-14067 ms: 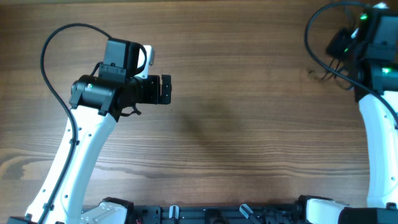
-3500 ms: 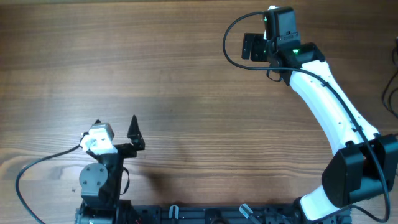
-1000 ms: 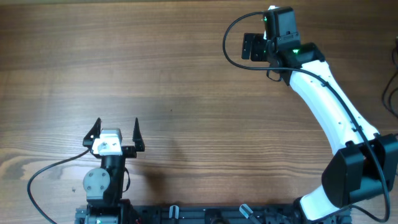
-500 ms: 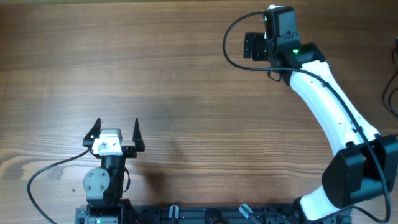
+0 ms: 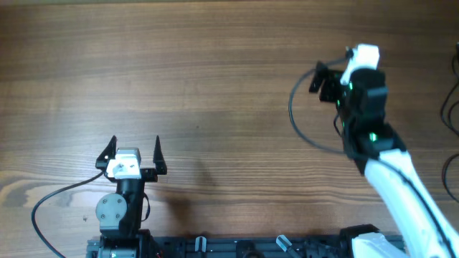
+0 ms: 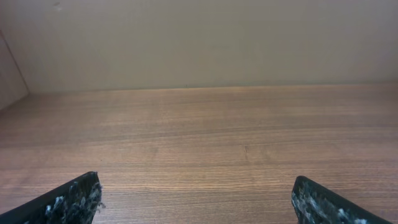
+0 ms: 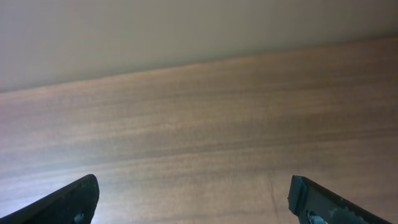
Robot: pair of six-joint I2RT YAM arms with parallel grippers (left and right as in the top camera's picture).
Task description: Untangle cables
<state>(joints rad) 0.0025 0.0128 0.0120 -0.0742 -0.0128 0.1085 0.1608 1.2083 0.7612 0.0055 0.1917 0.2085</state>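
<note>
A brown wood-grain table (image 5: 215,86) fills the overhead view. Behind its far edge stands a plain beige wall (image 6: 199,43), evenly lit.

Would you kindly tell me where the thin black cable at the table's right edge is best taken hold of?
Likely on the bowed stretch of the cable, coming straight down astride it: it seems to lie flat and thin on the table, bowing inward, and its ends are out of view.

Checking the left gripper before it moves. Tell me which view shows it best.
Overhead. The left gripper shows whole there, jaws spread wide, nothing between them. The left wrist view catches only its two dark tips at the bottom corners; the right wrist view shows none of it.
</note>
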